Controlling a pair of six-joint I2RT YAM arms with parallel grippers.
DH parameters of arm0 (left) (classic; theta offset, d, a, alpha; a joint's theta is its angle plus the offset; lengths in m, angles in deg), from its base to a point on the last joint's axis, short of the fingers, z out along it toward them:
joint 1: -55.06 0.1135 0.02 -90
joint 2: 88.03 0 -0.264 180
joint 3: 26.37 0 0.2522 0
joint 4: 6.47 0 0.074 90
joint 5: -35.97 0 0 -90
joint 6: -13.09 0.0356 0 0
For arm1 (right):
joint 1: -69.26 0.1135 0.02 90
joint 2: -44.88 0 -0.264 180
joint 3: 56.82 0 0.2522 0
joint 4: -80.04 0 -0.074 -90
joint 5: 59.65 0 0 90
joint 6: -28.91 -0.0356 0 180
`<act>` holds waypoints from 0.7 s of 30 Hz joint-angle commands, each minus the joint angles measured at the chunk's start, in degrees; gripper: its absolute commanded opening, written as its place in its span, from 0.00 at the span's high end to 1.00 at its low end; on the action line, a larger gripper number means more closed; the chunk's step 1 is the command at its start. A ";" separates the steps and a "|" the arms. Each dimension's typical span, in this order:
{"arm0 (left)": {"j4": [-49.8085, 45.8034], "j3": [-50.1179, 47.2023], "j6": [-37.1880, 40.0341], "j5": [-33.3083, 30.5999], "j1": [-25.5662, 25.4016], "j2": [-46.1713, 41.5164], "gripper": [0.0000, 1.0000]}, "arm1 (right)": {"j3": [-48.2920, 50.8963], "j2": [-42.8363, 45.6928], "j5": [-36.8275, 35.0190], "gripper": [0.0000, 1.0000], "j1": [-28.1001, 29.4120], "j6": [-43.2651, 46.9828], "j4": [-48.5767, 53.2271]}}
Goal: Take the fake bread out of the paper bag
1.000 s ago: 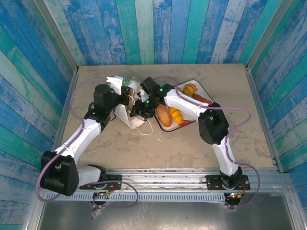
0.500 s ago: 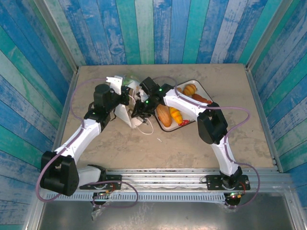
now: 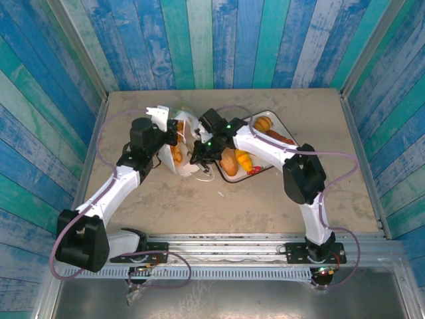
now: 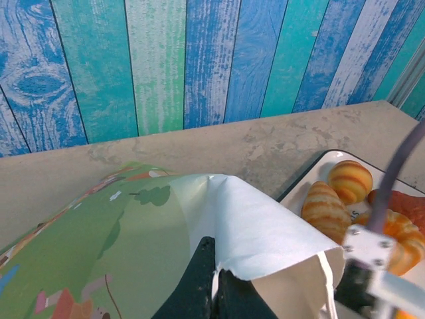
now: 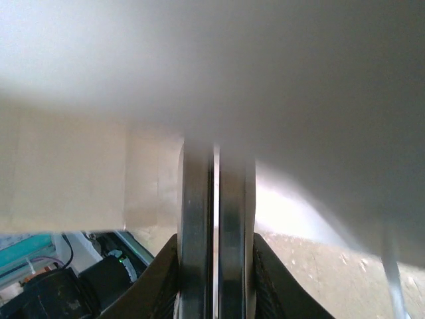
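The white paper bag (image 3: 184,167) lies between my two grippers, its mouth pulled wide. An orange piece of fake bread (image 3: 176,152) shows inside it. My left gripper (image 3: 169,135) is shut on the bag's far-left rim; in the left wrist view its black fingers (image 4: 216,282) pinch the torn white edge of the bag (image 4: 259,226) beside the green print. My right gripper (image 3: 199,158) is shut on the bag's right rim. In the right wrist view a thin strip of white paper runs between that gripper's (image 5: 216,199) closed fingers, and the bag's wall (image 5: 252,80) hangs blurred above.
A white tray (image 3: 284,127) to the right of the bag holds a tan loaf (image 3: 228,161), two croissants (image 3: 244,159) and a reddish roll (image 3: 279,138). Its rim (image 4: 317,164) and croissants (image 4: 325,209) appear in the left wrist view. Blue plank walls enclose the table.
My right gripper has closed on the bag's right rim and drawn it toward the tray. The mouth has spread open and the orange bread inside has come into sight. The left gripper kept its hold.
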 commanded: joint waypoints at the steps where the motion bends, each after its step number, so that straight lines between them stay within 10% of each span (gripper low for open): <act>1: 3.23 -0.87 2.06 -2.12 -0.22 -2.18 0.98 | 2.04 5.30 -2.73 0.99 0.47 2.09 -2.13; 21: 3.61 -0.68 3.05 -7.19 -0.21 -0.61 0.99 | 12.71 16.58 -1.82 0.99 -0.23 4.79 -0.88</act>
